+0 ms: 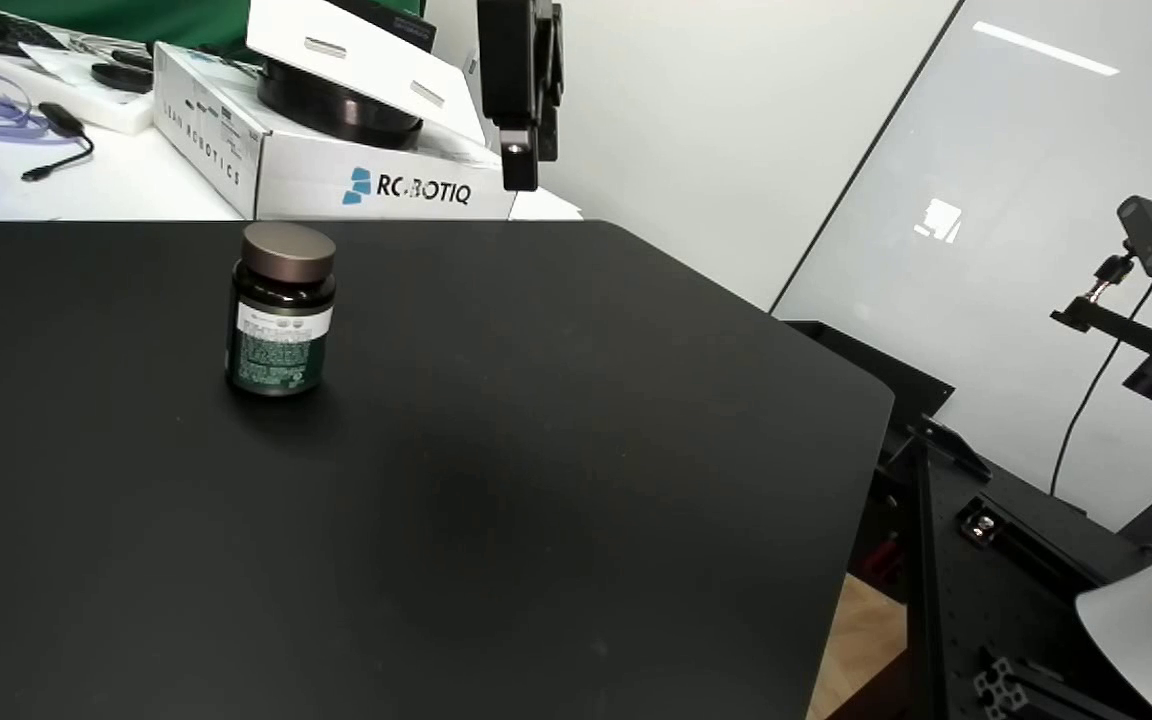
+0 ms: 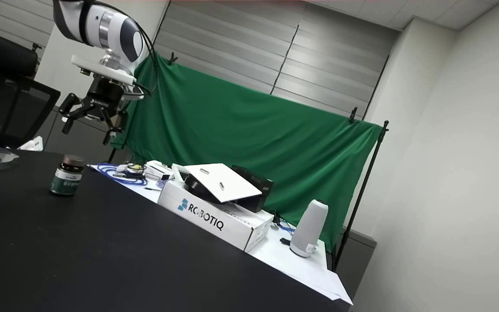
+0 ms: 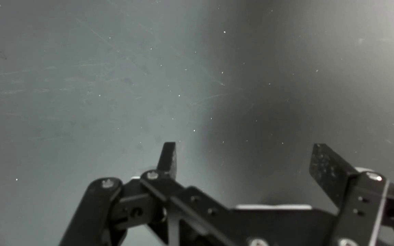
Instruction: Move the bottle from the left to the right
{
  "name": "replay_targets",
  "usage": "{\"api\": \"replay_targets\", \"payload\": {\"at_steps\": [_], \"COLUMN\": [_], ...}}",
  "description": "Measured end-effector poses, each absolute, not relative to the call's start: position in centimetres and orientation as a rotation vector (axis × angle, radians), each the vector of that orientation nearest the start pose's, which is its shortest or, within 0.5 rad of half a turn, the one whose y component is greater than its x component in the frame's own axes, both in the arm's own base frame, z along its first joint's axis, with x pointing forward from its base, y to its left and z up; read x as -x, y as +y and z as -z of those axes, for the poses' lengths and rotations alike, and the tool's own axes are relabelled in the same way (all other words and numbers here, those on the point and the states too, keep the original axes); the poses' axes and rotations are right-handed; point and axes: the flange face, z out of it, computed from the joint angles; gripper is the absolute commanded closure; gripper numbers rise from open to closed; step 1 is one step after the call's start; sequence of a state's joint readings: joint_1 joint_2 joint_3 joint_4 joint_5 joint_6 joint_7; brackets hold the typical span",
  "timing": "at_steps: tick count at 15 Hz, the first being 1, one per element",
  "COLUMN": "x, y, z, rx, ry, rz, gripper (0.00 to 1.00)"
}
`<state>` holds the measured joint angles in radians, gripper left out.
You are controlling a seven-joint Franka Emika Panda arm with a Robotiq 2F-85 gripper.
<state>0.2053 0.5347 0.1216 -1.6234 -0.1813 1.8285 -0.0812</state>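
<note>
Your black two-fingered gripper (image 3: 244, 153) hung spread, apart from the squat dark bottle (image 1: 282, 312), brown-capped and green-labelled, upright on the black tabletop (image 1: 556, 490), where, absent from the wrist view, it risked toppling if you descended misaligned.

Gloss against matt

The bottle (image 1: 283, 308) looks glossy, glass or plastic, under a smooth satin cap (image 1: 288, 252). The counter (image 1: 576, 470) appears matt in both exterior views, finely scratched in the wrist view. The tool (image 3: 244, 150) has dull links (image 3: 92, 208) and shiny metal screws (image 3: 107, 183). The drape (image 2: 249, 134) is creased cloth, the box (image 1: 321, 175) smooth printed cardboard by its look.
</note>
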Motion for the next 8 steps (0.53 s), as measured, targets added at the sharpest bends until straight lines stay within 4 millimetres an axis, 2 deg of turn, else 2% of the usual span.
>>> {"api": "replay_targets", "payload": {"at_steps": [4,8], "x": [-62.1,-63.3], "y": [18.7,20.4], "z": [-29.1,-29.1], "rx": [3.152,3.164], "ry": [-0.772,-0.834], "rz": [-0.490,-0.321], "gripper": [0.00,0.00]}}
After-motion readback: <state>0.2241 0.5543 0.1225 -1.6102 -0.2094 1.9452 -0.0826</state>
